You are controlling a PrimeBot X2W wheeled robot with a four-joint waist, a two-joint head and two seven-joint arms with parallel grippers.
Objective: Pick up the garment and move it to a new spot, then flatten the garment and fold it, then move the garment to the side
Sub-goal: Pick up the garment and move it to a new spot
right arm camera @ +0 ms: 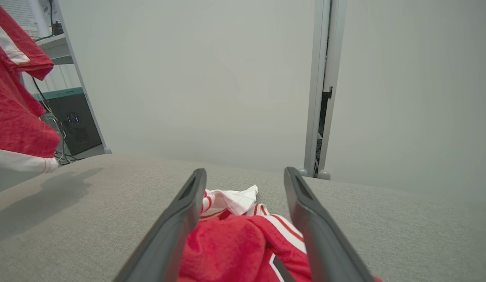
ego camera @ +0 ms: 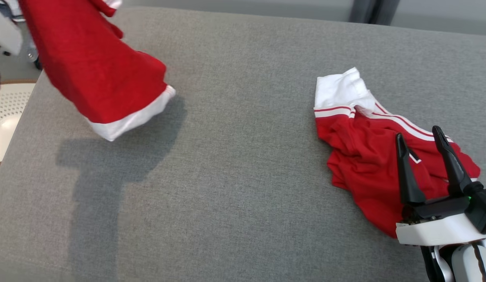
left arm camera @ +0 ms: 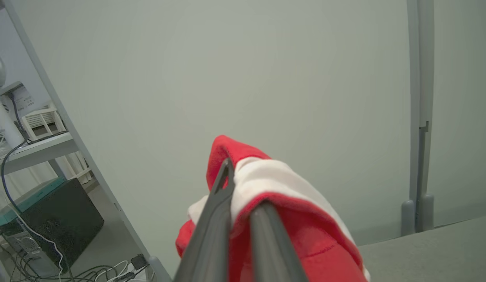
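— Where's the held garment (ego camera: 98, 74)?

— Up in the air over the left end of the table (ego camera: 243, 188). It is red with a white band along its lower hem, and it hangs from the top left of the head view. Its shadow (ego camera: 109, 164) lies on the grey cloth cover below, apart from the hem, so it looks lifted clear.

— What has hold of it?

— The left claw (left arm camera: 244, 188). In its wrist view the two dark fingers are pinched together on a bunched fold of red and white fabric, which drapes over the finger on the right.

— And the right claw (ego camera: 418, 134)?

— Its jaws are spread wide with nothing between them. It is low at the right end of the table, fingers pointing over a second garment (ego camera: 364, 164).

— What's that one like?

— It is red with white stripes and a white end, crumpled on the table, well apart from the hanging one. In the right wrist view it lies between and just beyond the fingers.
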